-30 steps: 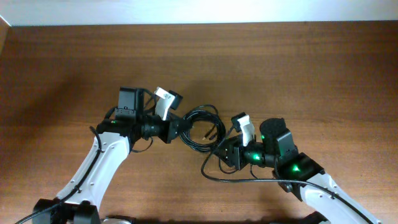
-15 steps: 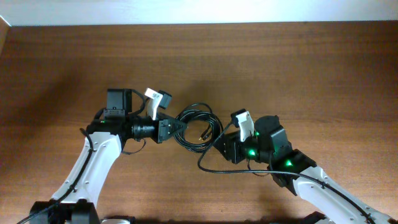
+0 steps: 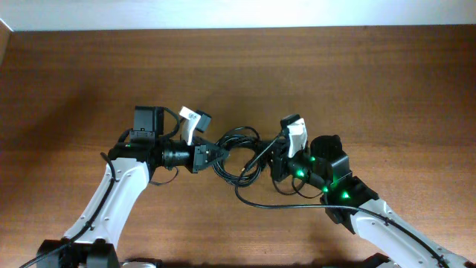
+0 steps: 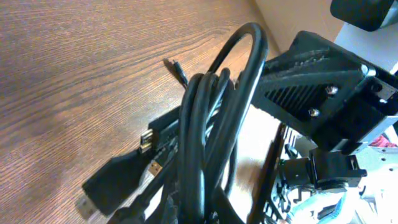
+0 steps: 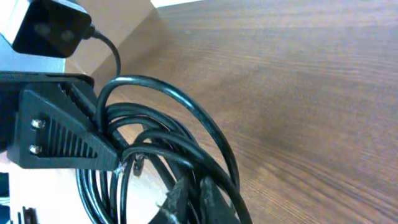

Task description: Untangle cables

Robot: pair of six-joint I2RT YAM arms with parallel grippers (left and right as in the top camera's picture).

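Note:
The cables (image 3: 238, 152) are a bundle of thin black loops held between both grippers at mid-table. My left gripper (image 3: 217, 151) is shut on the bundle's left side; the left wrist view shows the cables (image 4: 205, 124) running up from its jaws, with flat plug ends (image 4: 112, 180) hanging on the left. My right gripper (image 3: 274, 158) is shut on the bundle's right side; the right wrist view shows the cables (image 5: 186, 149) pinched between its fingers (image 5: 196, 199). The right gripper's camera cable loops out and runs back over the right arm.
The wooden table (image 3: 335, 74) stretches behind the arms. A pale wall strip (image 3: 238, 13) runs along the far edge. The left arm (image 3: 119, 186) and right arm (image 3: 372, 219) reach in from the near side.
My right gripper moved up and forward towards the table's far edge. My left gripper barely moved. The loops now sit tighter between the two grippers.

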